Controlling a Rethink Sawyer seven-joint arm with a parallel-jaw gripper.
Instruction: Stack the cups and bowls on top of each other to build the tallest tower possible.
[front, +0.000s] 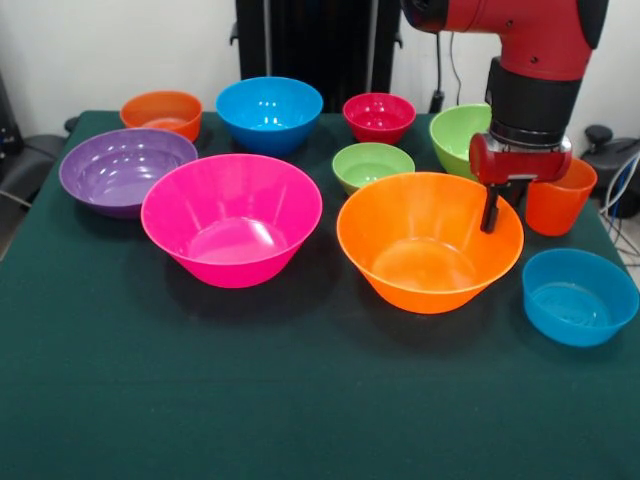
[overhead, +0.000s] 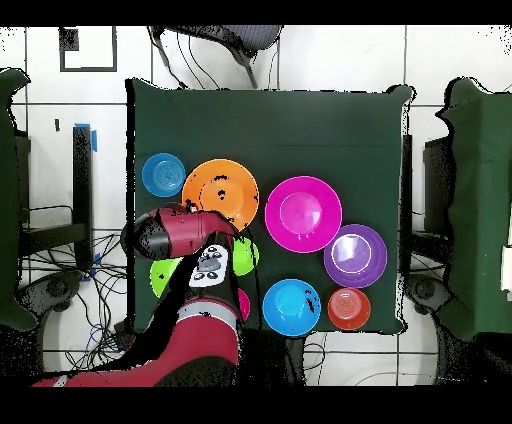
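Note:
The orange cup (front: 558, 195) stands upright at the right of the front view. My gripper (front: 498, 214) hangs just beside it, over the far right rim of the large orange bowl (front: 428, 240) (overhead: 220, 192). It holds that bowl by the rim. The large pink bowl (front: 232, 218) (overhead: 303, 213) sits mid-table. Around them are the purple (front: 125, 170) (overhead: 355, 255), medium blue (front: 268, 112) (overhead: 291, 306), medium green (front: 460, 135) (overhead: 162, 275), small green (front: 372, 165) (overhead: 246, 255), red (front: 379, 117), small orange (front: 160, 112) (overhead: 349, 308) and small blue (front: 579, 296) (overhead: 163, 174) bowls. All stand apart, none stacked. In the overhead view my arm (overhead: 185, 235) hides the cup.
The table has a dark green cloth (front: 300, 400) with bare room along the edge nearest the front camera. Chairs and cables stand on the floor around the table.

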